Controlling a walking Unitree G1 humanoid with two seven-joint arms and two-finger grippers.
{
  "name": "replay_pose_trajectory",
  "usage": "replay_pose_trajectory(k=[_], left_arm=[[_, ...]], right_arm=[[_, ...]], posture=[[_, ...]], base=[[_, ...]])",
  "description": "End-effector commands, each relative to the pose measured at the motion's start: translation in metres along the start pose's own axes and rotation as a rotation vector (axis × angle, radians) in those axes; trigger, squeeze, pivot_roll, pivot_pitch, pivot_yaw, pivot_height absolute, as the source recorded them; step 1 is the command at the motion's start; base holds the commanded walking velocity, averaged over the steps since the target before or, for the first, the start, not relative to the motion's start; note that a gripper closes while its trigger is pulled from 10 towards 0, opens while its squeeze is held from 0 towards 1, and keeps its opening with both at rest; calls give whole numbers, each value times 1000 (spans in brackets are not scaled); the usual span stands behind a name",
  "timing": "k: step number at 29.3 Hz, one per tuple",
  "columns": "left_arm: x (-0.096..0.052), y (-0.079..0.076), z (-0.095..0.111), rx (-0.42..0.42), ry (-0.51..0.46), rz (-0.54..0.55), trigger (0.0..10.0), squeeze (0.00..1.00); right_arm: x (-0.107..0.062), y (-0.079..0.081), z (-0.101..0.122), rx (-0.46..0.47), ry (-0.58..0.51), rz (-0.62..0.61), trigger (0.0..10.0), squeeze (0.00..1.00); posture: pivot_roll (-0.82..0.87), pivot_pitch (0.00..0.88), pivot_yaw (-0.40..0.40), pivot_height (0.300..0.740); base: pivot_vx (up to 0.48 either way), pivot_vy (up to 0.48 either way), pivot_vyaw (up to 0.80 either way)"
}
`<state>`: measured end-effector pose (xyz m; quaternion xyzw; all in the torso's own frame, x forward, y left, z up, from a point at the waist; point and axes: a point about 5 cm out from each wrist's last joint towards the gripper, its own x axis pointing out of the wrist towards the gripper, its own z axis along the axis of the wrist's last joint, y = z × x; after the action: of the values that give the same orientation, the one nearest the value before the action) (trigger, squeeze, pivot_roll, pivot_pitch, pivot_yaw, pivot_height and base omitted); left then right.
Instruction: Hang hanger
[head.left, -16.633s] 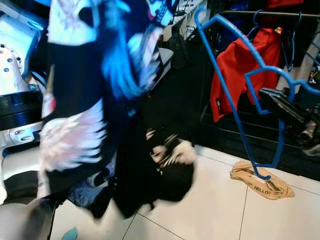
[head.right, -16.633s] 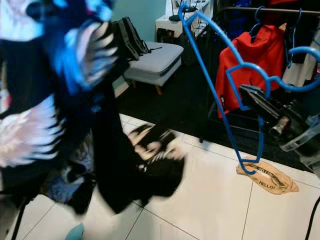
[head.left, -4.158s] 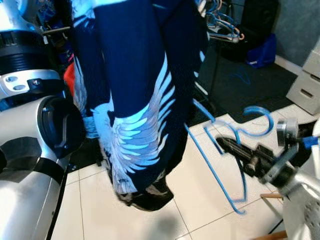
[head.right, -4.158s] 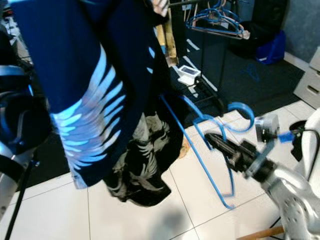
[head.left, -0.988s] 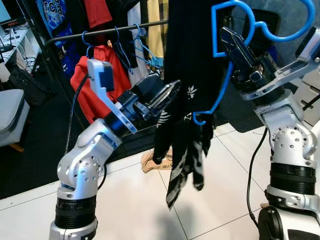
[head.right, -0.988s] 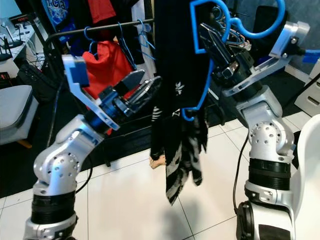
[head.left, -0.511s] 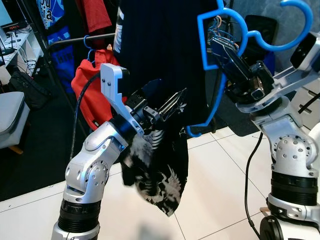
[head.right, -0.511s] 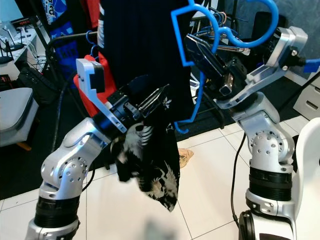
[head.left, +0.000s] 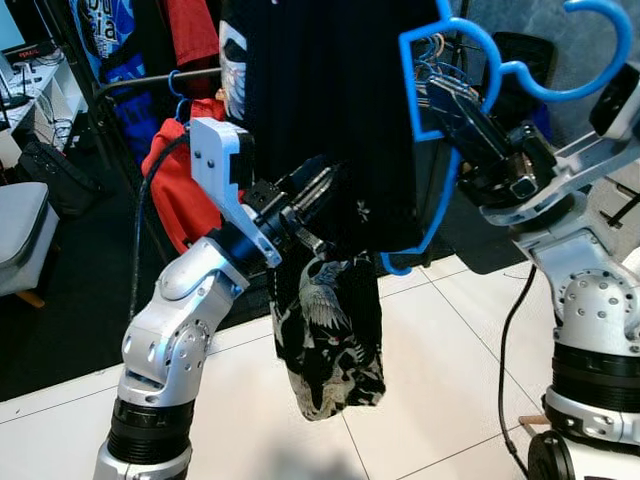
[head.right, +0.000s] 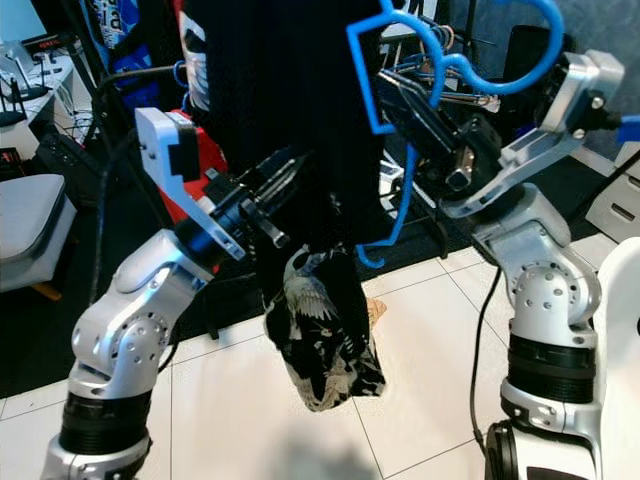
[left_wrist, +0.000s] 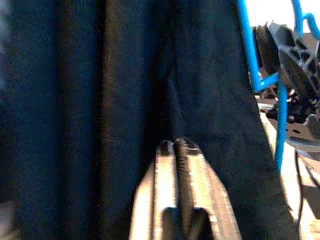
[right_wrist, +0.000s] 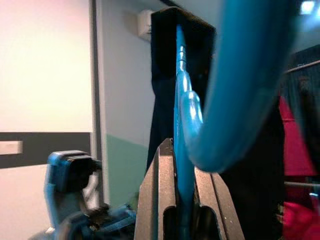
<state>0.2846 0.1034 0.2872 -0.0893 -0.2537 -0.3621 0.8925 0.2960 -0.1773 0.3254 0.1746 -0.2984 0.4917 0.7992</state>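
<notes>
A blue plastic hanger (head.left: 440, 40) is raised high at the upper right, with its hook (head.left: 600, 60) curling above my right arm. My right gripper (head.left: 445, 95) is shut on the hanger's wire, which runs between the fingers (right_wrist: 165, 190) in the right wrist view. A dark garment (head.left: 320, 100) hangs over the hanger, and its white-patterned lower part (head.left: 330, 330) dangles above the floor. My left gripper (head.left: 322, 188) reaches in from the left at mid-height. Its fingers (left_wrist: 175, 150) are shut together on a fold of the dark cloth.
Behind the garment stands a clothes rail (head.left: 150, 80) with a red garment (head.left: 175, 190) and several blue hangers (head.left: 180, 80). A grey seat (head.left: 15, 240) is at the far left. White floor tiles (head.left: 440, 380) lie below, and a white cabinet (head.right: 615, 190) is at the right.
My left gripper's fingers were spread half a second ago and are now shut on the cloth. The patterned lower part has dropped from a swing to hang straighter. The hanger stays held high.
</notes>
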Motion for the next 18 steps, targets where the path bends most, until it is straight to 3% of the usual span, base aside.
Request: replay_pose_trajectory(k=[1,6,10,12,18], left_arm=[[-3,9,9,54,-11,16,0,0],[-8,21,18,63,-25,42,0,0],[-6,23,27,12,-86,40,0,0],[-5,17,30,-52,-119,-15,0,0],[-6,6,26,-87,-106,-93,0,0]], right_arm=[[1,-3,7,-35,-15,-14,10000,0],[-5,-5,12,-43,-16,-29,10000,0],[-10,-4,12,-41,-1,-27,10000,0],[-11,0,11,-25,9,4,10000,0],[-12,4,9,-14,31,41,10000,0]], posture=[[29,10,26,740],[31,12,27,740],[31,13,26,740],[27,13,27,740],[21,13,30,740]], base=[[0,0,0],[0,0,0],[0,0,0],[0,0,0],[0,0,0]])
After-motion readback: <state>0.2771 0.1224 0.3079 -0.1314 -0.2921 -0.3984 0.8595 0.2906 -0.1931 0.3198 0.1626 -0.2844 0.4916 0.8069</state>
